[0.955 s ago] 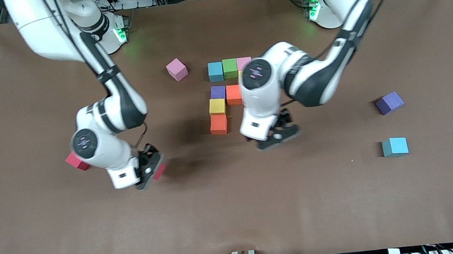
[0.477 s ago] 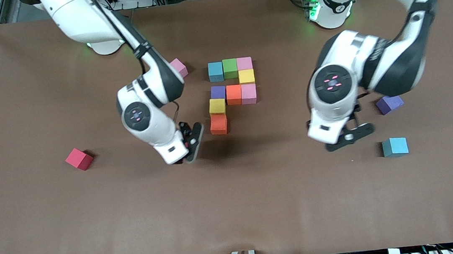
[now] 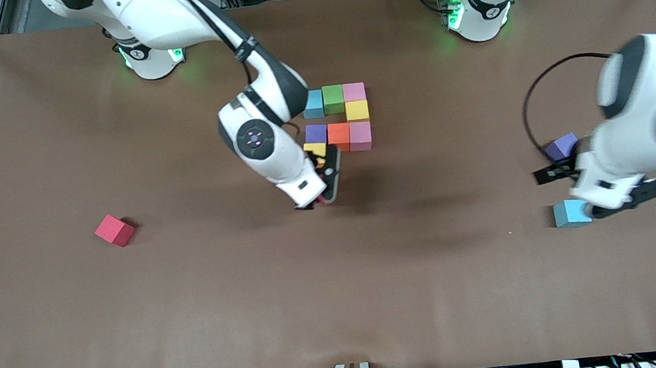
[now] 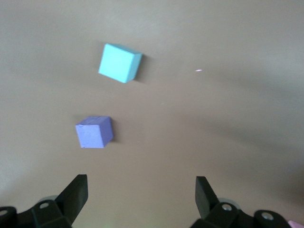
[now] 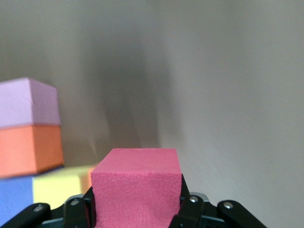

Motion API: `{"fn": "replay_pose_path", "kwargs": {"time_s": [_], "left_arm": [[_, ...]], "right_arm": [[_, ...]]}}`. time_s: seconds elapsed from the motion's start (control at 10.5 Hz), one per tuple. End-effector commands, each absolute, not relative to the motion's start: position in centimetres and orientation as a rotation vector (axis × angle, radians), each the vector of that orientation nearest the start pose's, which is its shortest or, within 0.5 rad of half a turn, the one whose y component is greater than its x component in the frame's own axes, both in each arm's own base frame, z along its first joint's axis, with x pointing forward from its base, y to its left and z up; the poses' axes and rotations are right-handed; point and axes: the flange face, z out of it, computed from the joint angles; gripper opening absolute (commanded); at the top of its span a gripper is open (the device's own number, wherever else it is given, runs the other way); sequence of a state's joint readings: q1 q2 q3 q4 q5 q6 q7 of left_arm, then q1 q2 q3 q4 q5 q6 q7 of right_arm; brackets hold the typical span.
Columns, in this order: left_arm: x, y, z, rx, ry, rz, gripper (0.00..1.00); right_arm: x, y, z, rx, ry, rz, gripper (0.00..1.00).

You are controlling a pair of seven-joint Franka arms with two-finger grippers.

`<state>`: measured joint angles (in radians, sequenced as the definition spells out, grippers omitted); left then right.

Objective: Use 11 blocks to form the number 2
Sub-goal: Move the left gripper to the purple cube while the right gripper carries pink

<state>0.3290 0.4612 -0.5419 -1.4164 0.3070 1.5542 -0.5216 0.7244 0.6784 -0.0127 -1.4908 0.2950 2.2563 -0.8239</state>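
The partial number 2 lies mid-table: blue [image 3: 312, 105], green [image 3: 332, 99] and pink [image 3: 353, 91] blocks in a row, then yellow [image 3: 357, 110], pink [image 3: 360, 135], orange [image 3: 338, 136], purple [image 3: 315, 133] and a half-hidden yellow block [image 3: 312, 148]. My right gripper [image 3: 321, 189] hangs over the digit's near end, shut on a red-pink block [image 5: 137, 185]. The right wrist view shows that block just beside the pink [image 5: 28, 102], orange [image 5: 28, 149] and yellow [image 5: 61, 186] blocks. My left gripper [image 3: 599, 186] stands open and empty [image 4: 141, 187] over the table by a loose purple block [image 3: 561, 147] and a light blue block [image 3: 572, 212].
A loose red block [image 3: 114, 230] lies toward the right arm's end of the brown table [image 3: 341, 304]. The right arm's forearm [image 3: 269, 92] crosses above the table beside the digit's blue block and hides what lies under it.
The right arm has swung from near the red block to the digit's near end, carrying its block. The left arm has drawn away from the digit to the purple and light blue blocks.
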Motion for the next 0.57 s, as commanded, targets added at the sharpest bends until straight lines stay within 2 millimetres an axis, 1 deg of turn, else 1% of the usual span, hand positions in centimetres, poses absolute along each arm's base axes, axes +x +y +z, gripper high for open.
{"fn": "replay_pose_path", "kwargs": {"time_s": [0.0, 0.1, 0.19, 0.29, 0.38, 0.48], "left_arm": [[64.2, -2.8, 41.2, -2.953, -0.454, 0.340, 1.00], [63.2, -3.0, 39.1, -2.936, -0.438, 0.397, 1.00], [62.2, -2.5, 36.7, -2.920, -0.446, 0.448, 1.00], [61.2, -0.9, 34.7, -2.917, -0.482, 0.458, 1.00], [60.4, 1.1, 32.9, -2.924, -0.522, 0.449, 1.00], [59.7, 2.3, 31.3, -2.924, -0.546, 0.470, 1.00]], "right_arm": [[53.0, 51.8, 27.1, -2.272, -1.782, -0.148, 0.30], [52.2, 52.8, 27.0, -2.287, -1.760, -0.141, 0.30], [51.6, 53.5, 26.7, -2.289, -1.759, -0.132, 0.30], [51.1, 53.8, 25.8, -2.277, -1.781, -0.115, 0.30], [50.9, 53.8, 24.4, -2.278, -1.793, -0.099, 0.30], [50.9, 54.0, 23.3, -2.283, -1.795, -0.116, 0.30]]}}
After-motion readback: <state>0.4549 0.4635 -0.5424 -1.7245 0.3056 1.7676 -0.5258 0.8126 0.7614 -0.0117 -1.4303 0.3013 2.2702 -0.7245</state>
